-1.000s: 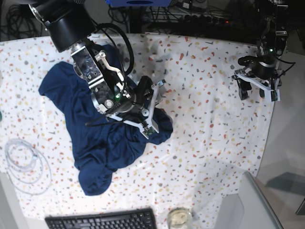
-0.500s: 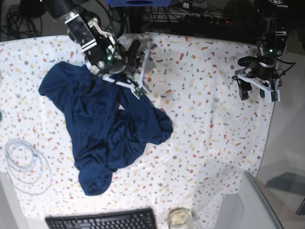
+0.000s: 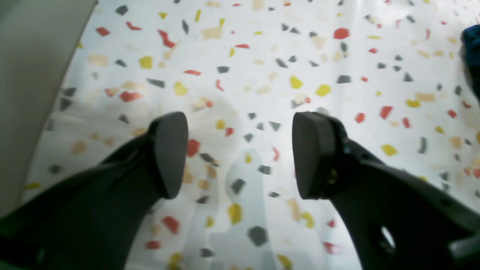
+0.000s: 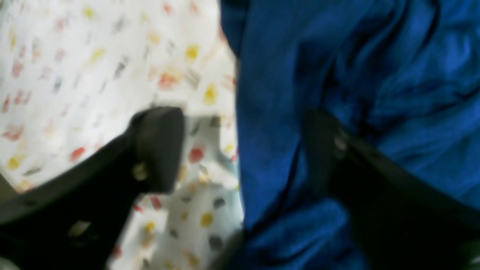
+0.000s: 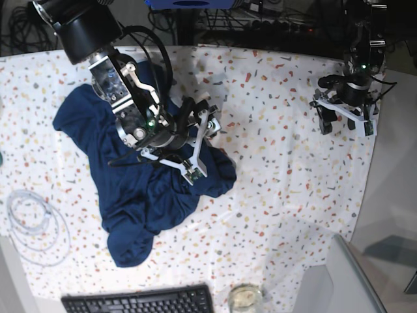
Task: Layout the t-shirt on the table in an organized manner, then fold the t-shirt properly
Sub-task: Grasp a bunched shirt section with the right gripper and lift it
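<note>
Speckled table point(image 5: 280, 169), crumpled t-shirt point(image 5: 150, 195), keyboard point(image 5: 140, 301)

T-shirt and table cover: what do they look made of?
t-shirt: soft matte knit, probably cotton jersey; it slumps in loose folds and wrinkles with no shine. Exact fibre can't be told.
table cover: thin white sheet printed with red, yellow and grey flecks; shallow creases and a faint sheen suggest coated cloth or plastic, uncertain.

black keyboard point(image 5: 138, 302), white cable coil point(image 5: 36, 225), glass jar point(image 5: 245, 298)
</note>
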`<state>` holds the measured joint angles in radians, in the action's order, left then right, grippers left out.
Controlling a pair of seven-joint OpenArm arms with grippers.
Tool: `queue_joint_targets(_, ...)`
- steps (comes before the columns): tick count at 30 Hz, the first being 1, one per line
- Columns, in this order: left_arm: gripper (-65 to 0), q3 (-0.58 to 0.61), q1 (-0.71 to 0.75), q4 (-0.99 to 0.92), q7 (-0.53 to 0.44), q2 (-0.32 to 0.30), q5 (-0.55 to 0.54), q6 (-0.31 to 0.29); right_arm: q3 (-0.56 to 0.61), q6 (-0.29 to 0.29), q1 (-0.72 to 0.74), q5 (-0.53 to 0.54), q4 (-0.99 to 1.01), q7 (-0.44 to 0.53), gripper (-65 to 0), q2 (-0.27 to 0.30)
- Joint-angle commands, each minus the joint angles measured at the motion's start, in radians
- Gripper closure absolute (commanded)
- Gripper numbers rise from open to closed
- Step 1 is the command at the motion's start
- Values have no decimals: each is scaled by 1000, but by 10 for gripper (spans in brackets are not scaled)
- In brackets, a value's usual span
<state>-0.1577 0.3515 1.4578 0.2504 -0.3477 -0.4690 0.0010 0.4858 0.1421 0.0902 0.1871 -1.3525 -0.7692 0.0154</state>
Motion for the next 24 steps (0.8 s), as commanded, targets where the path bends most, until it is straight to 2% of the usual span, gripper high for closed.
queue_joint_targets(1, -415, -7, -2, 17, -27, -14, 2, 4, -5, 1, 35, 7, 29, 23, -504, -9)
queue_joint_targets(4, -415, -18, 8, 17, -29, -14, 2, 4, 0, 1, 67, 7, 144, 95, -416, -13)
queue_joint_targets(7, -415, -18, 10, 17, -29, -17, 2, 4, 0, 1, 69, 9, 192, 116, -279, -25)
queue_joint_targets(11, -415, -18, 10, 11, -29, -17, 3, 4, 1, 1, 10, 9, 158, 112, -18, -38)
queue_joint_targets(12, -415, -18, 10, 11, -29, -17, 3, 4, 1, 1, -13, 9, 127, 112, 0, -38)
queue_joint_targets(14, -415, -18, 10, 11, -29, -17, 3, 4, 3, 1, -76, 9, 46, 92, -20, -36)
queue_joint_targets(19, -415, -18, 4, 11, -29, -17, 5, 4, 4, 1, -200, 7, -118, 23, -3, -32)
queue_joint_targets(22, -415, -18, 2, 11, -29, -17, 5, 4, 4, 1, -228, 7, -189, -29, -36, -30)
queue_joint_targets(24, -415, -18, 1, 11, -29, -17, 5, 4, 4, 1, -231, 7, -273, -102, -89, -13)
